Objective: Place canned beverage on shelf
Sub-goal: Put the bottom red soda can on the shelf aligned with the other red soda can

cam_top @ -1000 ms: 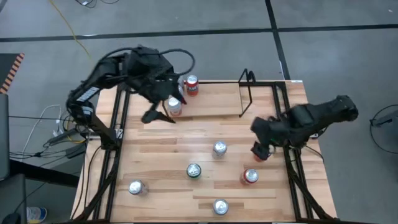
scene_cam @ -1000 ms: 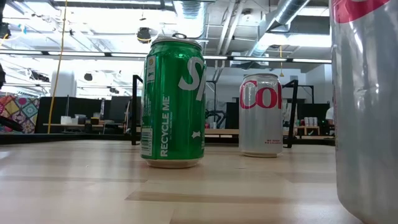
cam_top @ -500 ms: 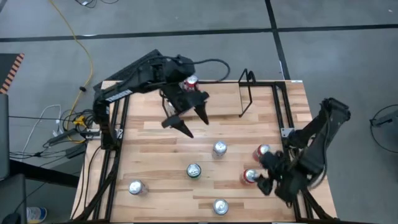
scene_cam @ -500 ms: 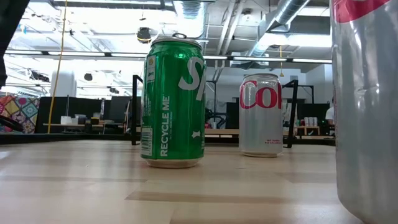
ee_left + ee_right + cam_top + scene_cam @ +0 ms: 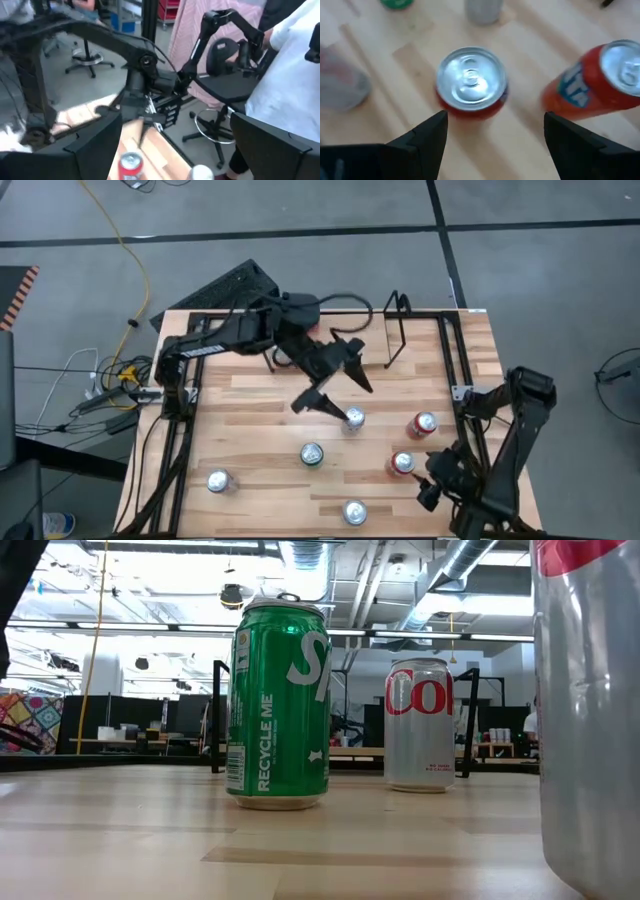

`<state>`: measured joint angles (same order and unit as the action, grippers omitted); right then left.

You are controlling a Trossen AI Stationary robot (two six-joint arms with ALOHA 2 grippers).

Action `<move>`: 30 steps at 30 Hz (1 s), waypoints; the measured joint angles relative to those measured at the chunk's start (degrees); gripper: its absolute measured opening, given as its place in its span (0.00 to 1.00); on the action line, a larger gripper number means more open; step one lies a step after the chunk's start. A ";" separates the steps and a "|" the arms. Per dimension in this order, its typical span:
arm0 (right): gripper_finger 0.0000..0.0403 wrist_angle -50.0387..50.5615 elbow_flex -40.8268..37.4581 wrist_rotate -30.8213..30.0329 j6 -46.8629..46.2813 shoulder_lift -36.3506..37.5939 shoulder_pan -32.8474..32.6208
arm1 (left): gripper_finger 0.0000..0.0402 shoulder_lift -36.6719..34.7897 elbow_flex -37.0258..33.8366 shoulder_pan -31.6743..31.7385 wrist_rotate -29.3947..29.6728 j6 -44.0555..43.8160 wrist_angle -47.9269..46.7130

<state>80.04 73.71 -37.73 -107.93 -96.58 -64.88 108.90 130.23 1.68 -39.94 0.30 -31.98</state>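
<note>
Your left gripper (image 5: 338,385), spread and empty, hangs at the silver can's (image 5: 353,419) eleven o'clock. Descending off-centre could topple it. Your right gripper (image 5: 432,480) waits, spread.

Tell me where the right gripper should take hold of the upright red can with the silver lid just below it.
Grip the red can around its round side wall, coming straight down from above. It stands upright, lid up, ahead of the open right gripper fingers. The orange can stands apart beside it, so keep the fingers clear of that side.

left end effector (image 5: 338,384) swung toward table centre, right end effector (image 5: 432,480) lowered toward red can
</note>
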 joint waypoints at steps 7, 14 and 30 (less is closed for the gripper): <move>0.75 -2.20 0.00 -4.62 -7.82 -6.00 -2.72 | 0.88 1.23 -0.08 -2.89 5.31 -4.27 1.61; 0.75 -5.73 0.02 -10.26 -11.55 -11.00 -3.75 | 0.88 1.92 -0.06 -4.38 7.40 -6.71 8.26; 0.75 -13.20 -5.19 -18.22 -15.84 -18.63 0.89 | 0.88 1.90 -0.06 -4.62 10.36 -9.09 10.67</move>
<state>66.85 68.52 -55.95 -123.77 -115.22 -63.99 110.80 130.17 -2.94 -29.58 -8.79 -21.31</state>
